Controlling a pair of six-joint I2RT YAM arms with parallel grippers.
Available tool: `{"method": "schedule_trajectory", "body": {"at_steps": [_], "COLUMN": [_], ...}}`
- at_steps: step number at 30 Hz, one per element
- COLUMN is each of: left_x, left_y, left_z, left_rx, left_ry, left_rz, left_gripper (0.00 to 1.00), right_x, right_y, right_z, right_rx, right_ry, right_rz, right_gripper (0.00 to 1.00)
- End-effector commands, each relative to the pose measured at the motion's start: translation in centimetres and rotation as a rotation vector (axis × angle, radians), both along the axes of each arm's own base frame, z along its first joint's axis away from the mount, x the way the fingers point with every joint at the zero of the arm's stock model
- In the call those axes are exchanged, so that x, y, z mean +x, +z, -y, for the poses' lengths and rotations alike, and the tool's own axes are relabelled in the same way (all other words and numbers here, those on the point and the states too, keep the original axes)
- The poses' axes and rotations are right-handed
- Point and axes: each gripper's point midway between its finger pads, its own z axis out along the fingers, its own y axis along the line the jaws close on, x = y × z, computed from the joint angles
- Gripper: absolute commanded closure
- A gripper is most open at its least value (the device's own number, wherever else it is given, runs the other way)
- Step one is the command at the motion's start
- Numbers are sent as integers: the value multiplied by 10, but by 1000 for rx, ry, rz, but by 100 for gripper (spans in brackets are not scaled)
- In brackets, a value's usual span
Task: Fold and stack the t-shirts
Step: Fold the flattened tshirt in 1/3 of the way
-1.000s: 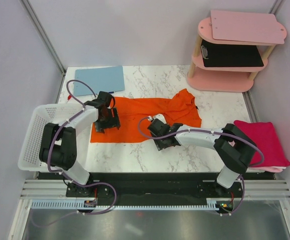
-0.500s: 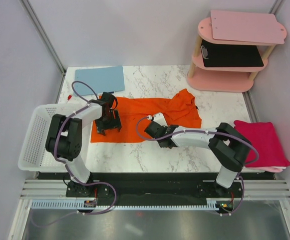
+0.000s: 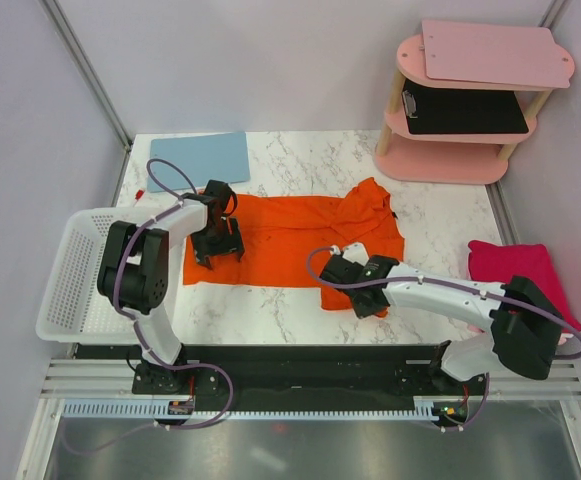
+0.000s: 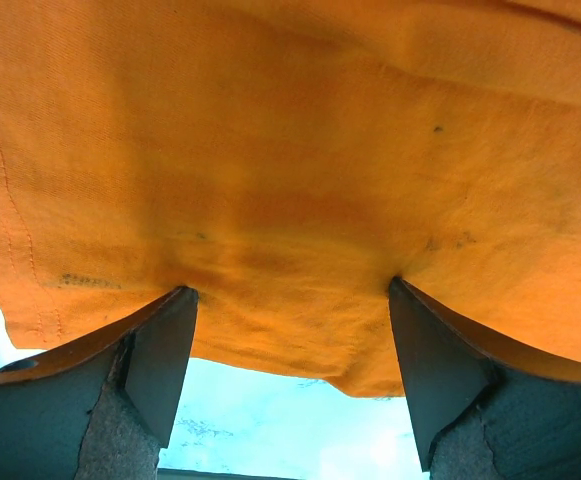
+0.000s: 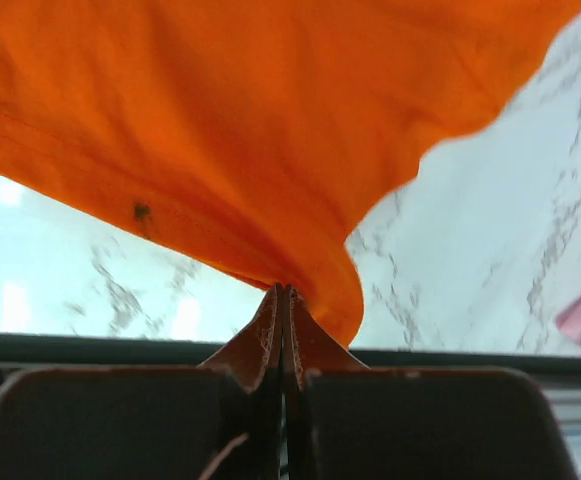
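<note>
The orange t-shirt [image 3: 290, 232] lies spread across the middle of the marble table, its sleeves and collar bunched at the far right. My left gripper [image 3: 215, 246] stands open over the shirt's left part, and its fingertips [image 4: 177, 305] rest against the cloth [image 4: 290, 170] near its edge. My right gripper [image 3: 340, 274] is shut on the shirt's near edge, with the orange cloth [image 5: 250, 120] pinched at the tips [image 5: 285, 292] and lifted into a fold. The magenta-pink t-shirt [image 3: 515, 268] lies folded at the table's right edge, partly behind my right arm.
A white basket [image 3: 65, 285] hangs off the table's left side. A light-blue clipboard [image 3: 198, 160] lies at the far left. A pink shelf [image 3: 450, 165] at the far right holds a pale pink board [image 3: 495, 52] and a black clipboard [image 3: 465, 112].
My right gripper has shut on the shirt's near edge and drawn it rightward and toward the near edge, the arm swinging right. My left gripper has stayed open, barely shifting.
</note>
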Motion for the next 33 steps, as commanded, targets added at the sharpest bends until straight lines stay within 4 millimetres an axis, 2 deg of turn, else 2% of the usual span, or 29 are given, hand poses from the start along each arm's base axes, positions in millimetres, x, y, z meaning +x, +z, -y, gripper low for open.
{"method": "schedule_trajectory", "body": {"at_steps": [1, 2, 4, 5, 6, 8, 9, 11, 12, 15, 17, 18, 19, 22, 25, 27, 29, 33], "left_x": [0, 1, 0, -1, 0, -3, -2, -5, -4, -7, -10, -13, -15, -22, -32, -33, -32, -29], "left_y": [-22, -18, -14, -8, -3, 4, 16, 25, 37, 49, 57, 57, 60, 53, 39, 35, 33, 32], "left_z": [-2, -1, 0, 1, 1, 1, 1, -1, -2, -8, -14, -16, -18, -26, -28, -31, -37, -42], "left_rx": [10, 3, -4, -14, -17, -27, -35, -34, -40, -20, 3, 12, 16, 42, -23, -56, -81, -85], "left_ry": [44, 41, 36, 30, 29, 13, 9, -1, -3, -2, 7, 8, 15, 39, 73, 107, 142, 163], "left_rz": [-9, 0, 7, 18, 31, 48, 80, 110, 148, 187, 206, 205, 208, 180, 119, 109, 110, 108], "left_gripper": [16, 16, 15, 15, 14, 12, 12, 10, 10, 10, 10, 10, 10, 11, 12, 12, 12, 12], "right_x": [-47, -50, -57, -55, -55, -49, -44, -35, -27, -18, -20, -16, -22, -24, -28, -29, -25, -29], "right_y": [-3, -3, -4, -2, 0, 9, 13, 26, 29, 32, 26, 25, 16, 10, 2, -7, -6, -19], "right_z": [48, 54, 65, 67, 67, 64, 61, 51, 44, 32, 33, 26, 24, 7, 2, 14, 21, 36], "right_rx": [-121, -140, -182, -184, -180, -149, -132, -66, -25, 83, 116, 160, 188, 355, 464, 481, 550, 581], "right_ry": [-69, -78, -86, -85, -84, -81, -80, -81, -82, -111, -129, -139, -147, -193, -270, -347, -426, -505], "right_rz": [-144, -150, -166, -156, -149, -107, -82, -23, 19, 91, 100, 119, 96, 92, 45, 36, 41, 20], "right_gripper": [100, 100, 86, 75, 56, 40, 28, 19, 17, 19, 21, 22, 23, 25, 25, 27, 29, 31]}}
